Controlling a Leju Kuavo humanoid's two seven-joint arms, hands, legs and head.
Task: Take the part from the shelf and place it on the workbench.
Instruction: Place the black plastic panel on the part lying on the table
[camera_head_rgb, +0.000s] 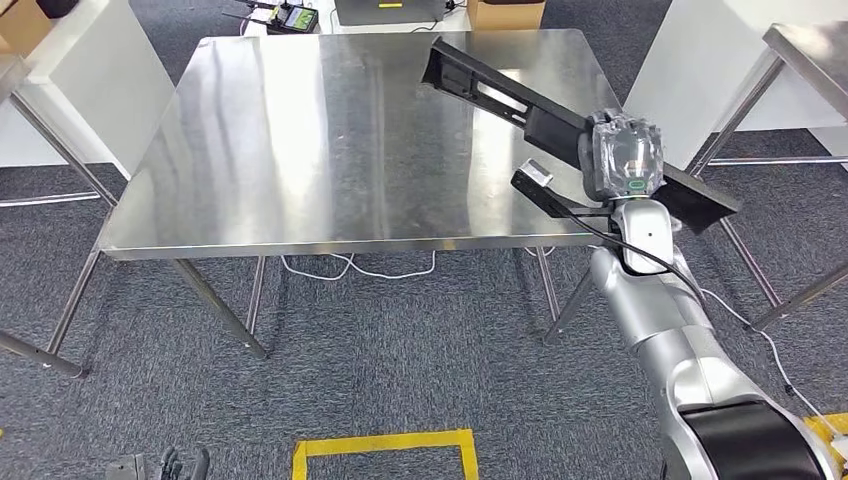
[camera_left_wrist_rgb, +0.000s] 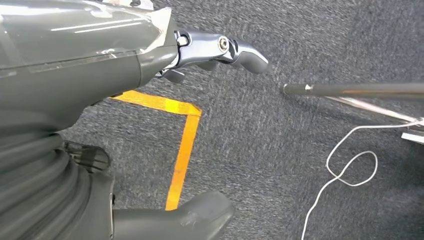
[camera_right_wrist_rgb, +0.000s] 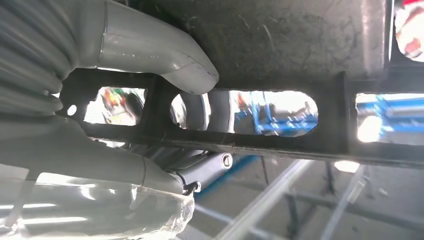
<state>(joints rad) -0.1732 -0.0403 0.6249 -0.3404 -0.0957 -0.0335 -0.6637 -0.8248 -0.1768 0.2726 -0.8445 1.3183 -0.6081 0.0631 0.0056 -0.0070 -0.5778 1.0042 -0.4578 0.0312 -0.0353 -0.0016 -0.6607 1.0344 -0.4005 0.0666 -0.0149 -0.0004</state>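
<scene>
A long black plastic part (camera_head_rgb: 500, 95) with slotted openings is held in my right hand (camera_head_rgb: 625, 155), above the right edge of the steel workbench (camera_head_rgb: 330, 140). The part slants from the bench's far right to beyond its right edge. Up close in the right wrist view, the part (camera_right_wrist_rgb: 280, 45) has my thumb (camera_right_wrist_rgb: 165, 60) pressed on its face and my fingers wrapped around its rail. My left hand (camera_left_wrist_rgb: 150, 55) hangs low above the carpet, fingers apart, with nothing in it.
Another steel table (camera_head_rgb: 810, 50) stands at the right, close to my right arm. White panels flank the bench. Cables lie on the carpet (camera_head_rgb: 360, 268) under the bench. Yellow floor tape (camera_head_rgb: 385, 445) marks a box near my feet. Boxes and a device sit beyond the far edge.
</scene>
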